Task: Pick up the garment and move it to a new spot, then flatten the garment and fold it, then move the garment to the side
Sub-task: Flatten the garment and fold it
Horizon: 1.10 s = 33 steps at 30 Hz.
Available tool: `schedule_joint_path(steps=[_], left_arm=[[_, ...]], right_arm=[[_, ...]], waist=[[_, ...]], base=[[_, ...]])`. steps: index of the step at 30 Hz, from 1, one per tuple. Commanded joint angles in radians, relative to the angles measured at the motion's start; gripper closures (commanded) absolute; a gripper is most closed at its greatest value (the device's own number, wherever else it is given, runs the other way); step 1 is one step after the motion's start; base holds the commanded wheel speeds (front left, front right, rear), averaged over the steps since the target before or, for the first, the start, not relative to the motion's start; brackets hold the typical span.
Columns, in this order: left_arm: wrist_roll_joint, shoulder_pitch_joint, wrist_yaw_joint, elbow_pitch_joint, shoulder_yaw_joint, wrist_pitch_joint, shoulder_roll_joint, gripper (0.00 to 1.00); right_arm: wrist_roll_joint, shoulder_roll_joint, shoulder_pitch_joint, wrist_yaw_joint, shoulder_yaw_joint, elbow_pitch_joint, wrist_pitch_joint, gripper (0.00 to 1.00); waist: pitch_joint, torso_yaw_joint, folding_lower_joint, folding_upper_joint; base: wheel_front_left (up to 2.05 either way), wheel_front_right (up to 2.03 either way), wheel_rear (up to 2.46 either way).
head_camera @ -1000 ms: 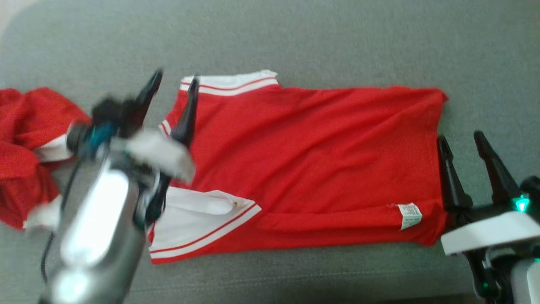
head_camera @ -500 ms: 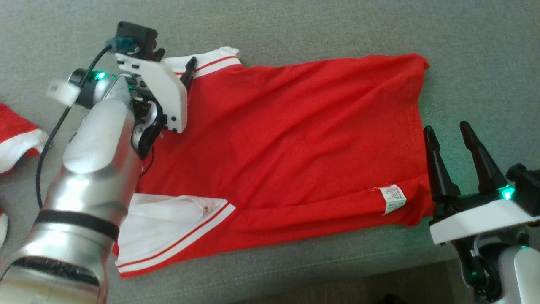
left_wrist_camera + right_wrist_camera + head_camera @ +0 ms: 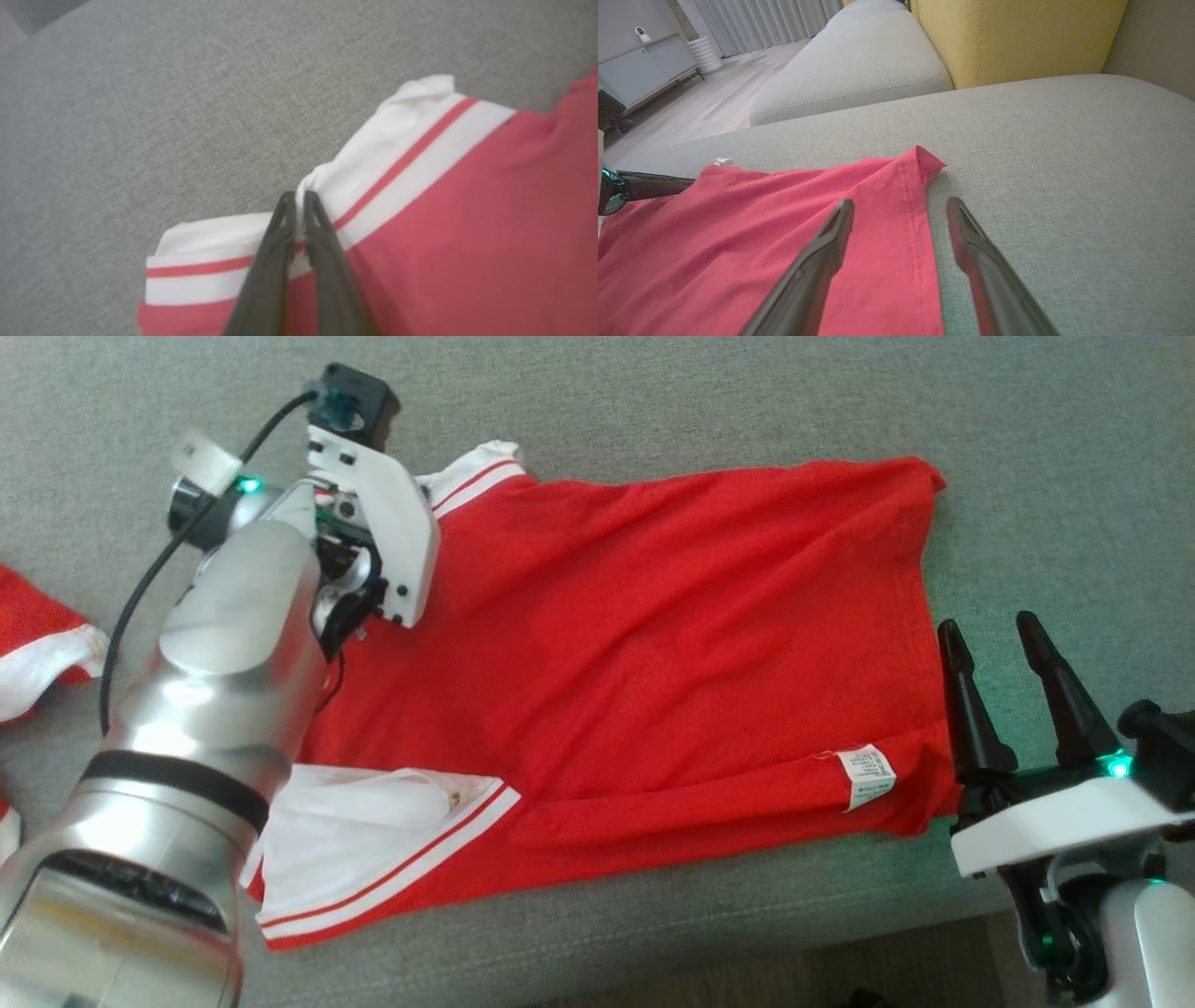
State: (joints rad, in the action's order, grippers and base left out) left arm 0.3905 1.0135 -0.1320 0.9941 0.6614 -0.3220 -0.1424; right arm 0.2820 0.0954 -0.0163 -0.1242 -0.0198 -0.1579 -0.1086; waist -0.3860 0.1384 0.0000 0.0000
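Finds garment [image 3: 653, 653] flat on cushion [image 3: 653, 401], unfolded. Notes left gripper [image 3: 299, 196] pressed together, apparently pinching far-left striped trim [image 3: 406, 158]; right gripper [image 3: 991, 627] spread at right hem [image 3: 928, 616]. Leaves folding, side move.

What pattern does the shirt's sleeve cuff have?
The sleeve cuff is white with one red stripe; clearest in the left wrist view.
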Motion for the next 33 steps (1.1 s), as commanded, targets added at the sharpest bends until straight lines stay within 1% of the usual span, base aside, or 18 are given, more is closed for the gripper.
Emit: schedule_joint_path(steps=[1,4,7,9,14,18,21,27,30,33], left_arm=[[0.003,-0.004,0.002,0.006,-0.004,-0.021,-0.027,1.00],[0.023,0.003,0.002,0.002,0.010,-0.001,-0.039,1.00],[0.032,0.009,0.006,-0.003,-0.003,0.077,-0.046,1.00],[0.039,0.009,0.018,-0.008,-0.017,0.134,-0.045,1.00],[0.059,0.003,0.024,-0.021,-0.039,0.231,-0.040,1.00],[0.062,-0.003,0.024,-0.033,-0.036,0.280,-0.029,1.00],[0.061,-0.005,0.022,-0.045,-0.030,0.311,-0.017,1.00],[0.058,-0.002,0.021,-0.058,-0.017,0.355,-0.003,1.00],[0.061,-0.001,0.020,-0.060,-0.013,0.374,0.004,1.00],[0.063,-0.002,0.019,-0.060,-0.010,0.392,0.006,1.00]], right_arm=[[0.008,0.001,-0.029,-0.007,-0.016,-0.030,0.007,0.00],[0.012,-0.001,-0.030,-0.007,-0.015,-0.029,0.005,0.00],[0.014,0.002,-0.041,-0.007,-0.005,-0.027,0.007,0.00],[0.012,0.008,-0.061,-0.007,0.005,-0.024,0.004,0.00],[0.019,0.056,-0.161,-0.007,0.045,0.030,-0.025,0.00],[0.054,0.102,-0.275,-0.007,0.068,0.135,-0.053,0.00],[0.071,0.137,-0.358,-0.007,0.060,0.237,-0.078,0.00],[0.109,0.179,-0.490,-0.007,0.007,0.477,-0.153,0.00],[0.122,0.194,-0.520,-0.007,-0.034,0.562,-0.176,0.00],[0.138,0.206,-0.540,-0.007,-0.067,0.621,-0.180,0.00]], waist=[[0.000,0.000,0.0000,0.0000],[0.001,-0.001,0.0000,0.0000],[0.006,-0.003,0.0000,0.0000],[0.012,-0.006,0.0000,0.0000],[0.018,-0.028,0.0000,0.0000],[0.007,-0.056,0.0000,0.0000],[-0.006,-0.077,0.0000,0.0000],[-0.033,-0.109,0.0000,0.0000],[-0.038,-0.119,0.0000,0.0000],[-0.041,-0.124,0.0000,0.0000]], base=[[0.00,0.00,0.00],[0.00,0.00,0.00],[0.00,0.00,0.00],[0.00,0.00,0.00],[0.00,0.00,0.00],[0.00,0.00,0.00],[0.00,0.00,0.00],[0.00,0.00,0.00],[0.00,0.00,0.00],[0.00,0.00,0.00]])
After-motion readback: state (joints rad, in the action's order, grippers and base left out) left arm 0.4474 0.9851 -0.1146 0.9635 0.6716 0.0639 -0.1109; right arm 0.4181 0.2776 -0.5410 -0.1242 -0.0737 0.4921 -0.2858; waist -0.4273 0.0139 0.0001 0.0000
